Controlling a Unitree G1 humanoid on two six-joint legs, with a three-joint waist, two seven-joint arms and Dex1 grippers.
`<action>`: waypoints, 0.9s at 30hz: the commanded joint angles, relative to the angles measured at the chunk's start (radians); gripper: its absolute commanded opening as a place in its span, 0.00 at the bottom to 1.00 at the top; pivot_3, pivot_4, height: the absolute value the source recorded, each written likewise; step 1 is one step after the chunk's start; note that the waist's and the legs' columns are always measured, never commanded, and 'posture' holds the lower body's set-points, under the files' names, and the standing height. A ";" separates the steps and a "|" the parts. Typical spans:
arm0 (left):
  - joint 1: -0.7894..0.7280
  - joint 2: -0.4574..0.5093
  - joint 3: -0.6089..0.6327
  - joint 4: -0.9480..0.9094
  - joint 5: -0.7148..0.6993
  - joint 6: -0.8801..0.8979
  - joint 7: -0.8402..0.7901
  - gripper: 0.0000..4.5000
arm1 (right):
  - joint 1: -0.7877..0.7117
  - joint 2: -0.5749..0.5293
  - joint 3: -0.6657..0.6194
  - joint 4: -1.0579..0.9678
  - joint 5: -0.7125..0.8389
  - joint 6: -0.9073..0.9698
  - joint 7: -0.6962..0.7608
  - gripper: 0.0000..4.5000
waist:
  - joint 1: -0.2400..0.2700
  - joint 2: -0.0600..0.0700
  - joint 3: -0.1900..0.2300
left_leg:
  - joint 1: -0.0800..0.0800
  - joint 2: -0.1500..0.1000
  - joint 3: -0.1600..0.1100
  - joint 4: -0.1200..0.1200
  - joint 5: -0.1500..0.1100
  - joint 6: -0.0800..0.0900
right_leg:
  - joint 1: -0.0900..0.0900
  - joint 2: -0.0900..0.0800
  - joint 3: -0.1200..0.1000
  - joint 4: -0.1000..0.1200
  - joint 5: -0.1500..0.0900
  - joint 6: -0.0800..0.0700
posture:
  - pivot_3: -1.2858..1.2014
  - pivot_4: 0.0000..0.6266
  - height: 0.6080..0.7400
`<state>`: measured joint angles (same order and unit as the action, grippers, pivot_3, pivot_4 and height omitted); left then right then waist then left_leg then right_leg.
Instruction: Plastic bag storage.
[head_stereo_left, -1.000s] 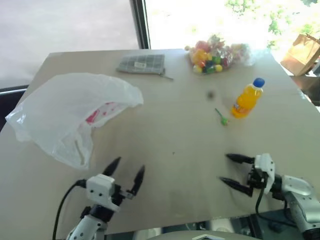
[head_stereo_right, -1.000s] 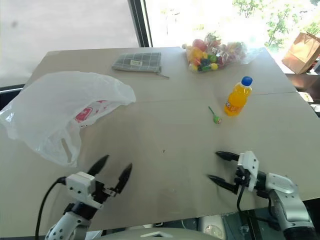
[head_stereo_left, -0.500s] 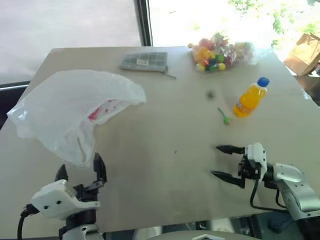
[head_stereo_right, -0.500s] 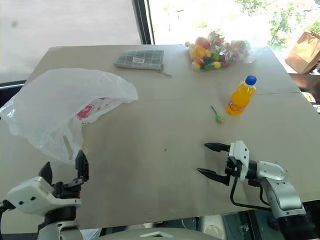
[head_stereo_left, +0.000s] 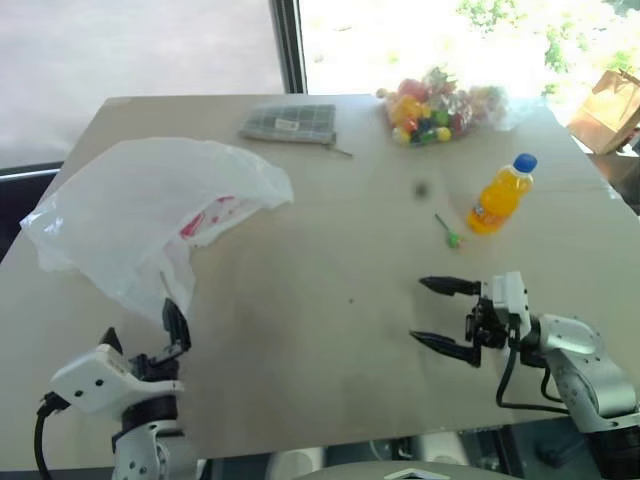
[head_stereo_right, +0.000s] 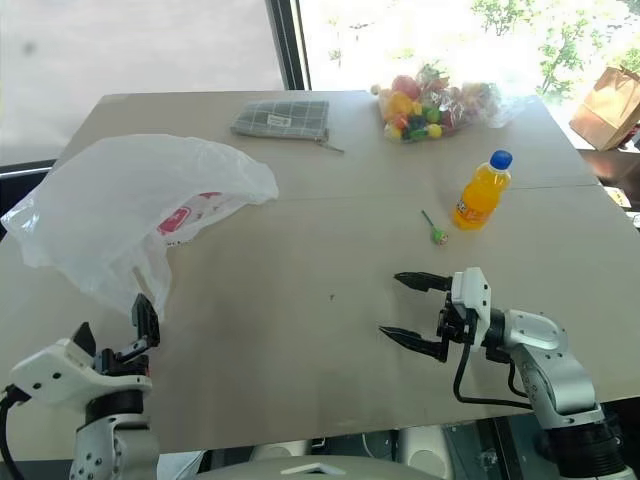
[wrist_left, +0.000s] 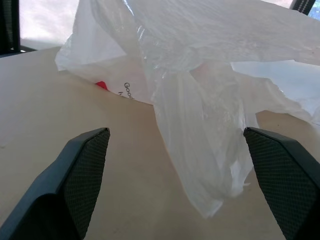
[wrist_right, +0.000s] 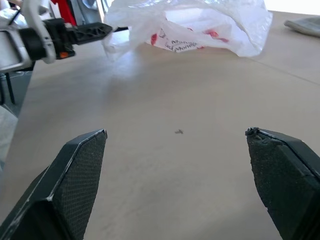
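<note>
The large thin translucent white plastic bag with red print lies crumpled and puffed up on the left part of the pale wooden table, its lower end drooping toward the near left edge. The left gripper sits low at the near left corner of the table, its forearm rising from below and its two black fingers spread wide, pointing forward at the bag's lower end; one fingertip looks just beside the plastic, but contact cannot be told. In the left wrist view a hanging fold of the bag lies between the spread fingers, apart from the left one but in line with the right one's tip.

The right gripper reaches in from the near right, its silver forearm angled across the table edge, wrist bent so the fingers point level toward the left. Its fingers are spread wide with nothing between them, hovering over bare table well apart from the bag.

Farther back stand an orange drink bottle with a blue cap, a small green lollipop, a grey checked pouch and a clear bag of colourful round pieces
</note>
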<state>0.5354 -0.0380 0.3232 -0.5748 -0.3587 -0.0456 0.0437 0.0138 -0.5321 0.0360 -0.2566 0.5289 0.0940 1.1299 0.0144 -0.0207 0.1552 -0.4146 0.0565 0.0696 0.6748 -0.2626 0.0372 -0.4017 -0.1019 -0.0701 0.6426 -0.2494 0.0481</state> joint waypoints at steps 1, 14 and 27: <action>-0.005 0.011 0.016 -0.004 -0.018 0.003 -0.019 0.99 | -0.003 0.005 -0.005 -0.058 0.028 0.014 -0.015 1.00 | 0.000 0.000 0.000 | 0.000 0.000 0.000 0.000 0.000 0.000 | 0.000 0.000 0.000 0.000 0.000 0.000 | 0.52 0.24 1.00; -0.042 -0.004 -0.015 -0.007 -0.028 -0.018 -0.060 0.34 | -0.052 0.026 0.000 -0.063 0.035 0.034 -0.037 1.00 | -0.001 0.000 0.000 | 0.000 0.000 0.001 0.001 0.000 0.000 | 0.000 0.000 0.001 0.001 0.000 0.000 | 0.52 0.24 1.00; -0.093 0.037 -0.046 0.006 -0.030 -0.029 -0.132 0.01 | -0.223 0.096 0.003 0.147 -0.237 0.089 -0.369 1.00 | -0.001 0.001 0.000 | 0.000 0.000 0.003 0.005 0.000 0.000 | 0.000 0.000 0.001 0.004 0.001 0.000 | 0.52 0.24 1.00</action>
<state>0.4446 -0.0108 0.2822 -0.5573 -0.3931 -0.0519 -0.0675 -0.1884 -0.4406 0.0469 -0.1067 0.3147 0.1783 0.8034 0.0132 -0.0201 0.1548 -0.4146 0.0564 0.0731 0.6796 -0.2625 0.0371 -0.4016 -0.1016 -0.0695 0.6471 -0.2488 0.0476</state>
